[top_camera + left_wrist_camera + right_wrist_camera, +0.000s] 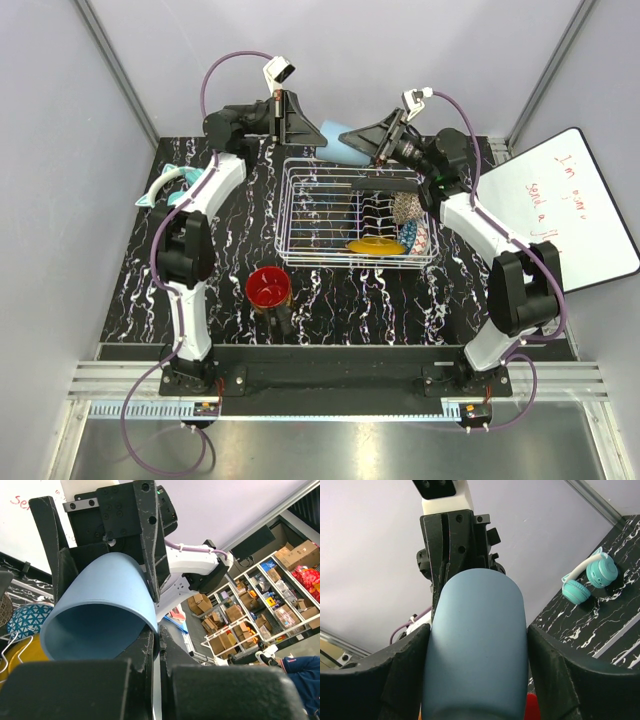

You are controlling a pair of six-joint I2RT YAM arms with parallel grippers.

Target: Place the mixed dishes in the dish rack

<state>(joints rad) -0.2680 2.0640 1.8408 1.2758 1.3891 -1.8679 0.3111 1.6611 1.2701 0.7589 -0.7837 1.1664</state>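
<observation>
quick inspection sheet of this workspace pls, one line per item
surface: black marbled table, no spills seen
job's things: light blue cup held in the air past the far edge of the dish rack; mustard-yellow plate, black flowered plate and gold lattice bowl in the rack; red mug on the table, outside the rack
clutter: teal headphones on the table's left; teal patterned dish in the rack
grippers: left gripper shut on the cup's rim; right gripper has fingers either side of the cup, grip unclear
cables: purple cables run along both arms
surroundings: whiteboard at right; shelves of boxes beyond
</observation>
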